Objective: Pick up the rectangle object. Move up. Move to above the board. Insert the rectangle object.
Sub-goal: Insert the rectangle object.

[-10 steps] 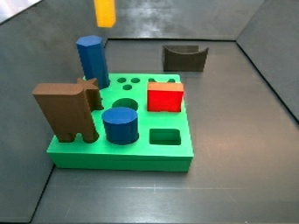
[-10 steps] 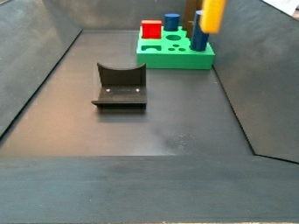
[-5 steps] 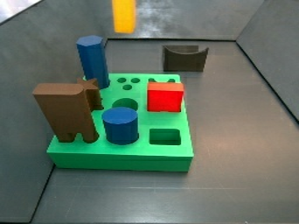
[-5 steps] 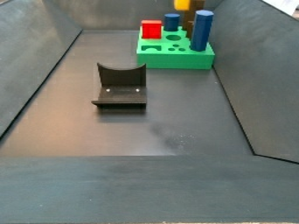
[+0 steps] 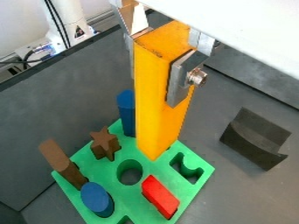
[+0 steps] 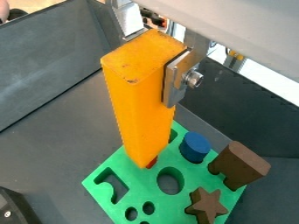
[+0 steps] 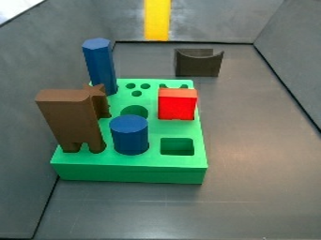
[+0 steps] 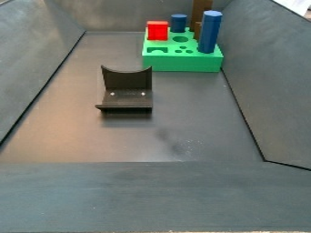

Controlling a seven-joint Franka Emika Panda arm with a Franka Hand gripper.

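My gripper (image 5: 158, 61) is shut on the rectangle object (image 5: 158, 96), a tall orange-yellow block held upright by its upper end between the silver fingers (image 5: 181, 80). Both wrist views show this grip (image 6: 146, 63), with the block (image 6: 140, 105) hanging high over the green board (image 5: 208, 173) (image 6: 122, 173). In a side view only the block's lower part (image 7: 157, 19) shows at the frame's top, above and behind the board (image 7: 189, 170); the gripper is out of frame there. A second side view shows the board (image 8: 183, 62) but neither block nor gripper.
On the board stand a tall blue peg (image 7: 98, 64), a short blue peg (image 7: 128, 133), a red cube (image 7: 178, 103) and a brown notched block (image 7: 69, 117). A rectangular hole (image 7: 178, 146) is open. A dark grey arch block (image 7: 198, 62) (image 8: 124, 88) lies on the floor.
The held orange-yellow block has moved steadily to the right along the top of one side view and has left the frame of the other side view. The pieces on the board have not moved.
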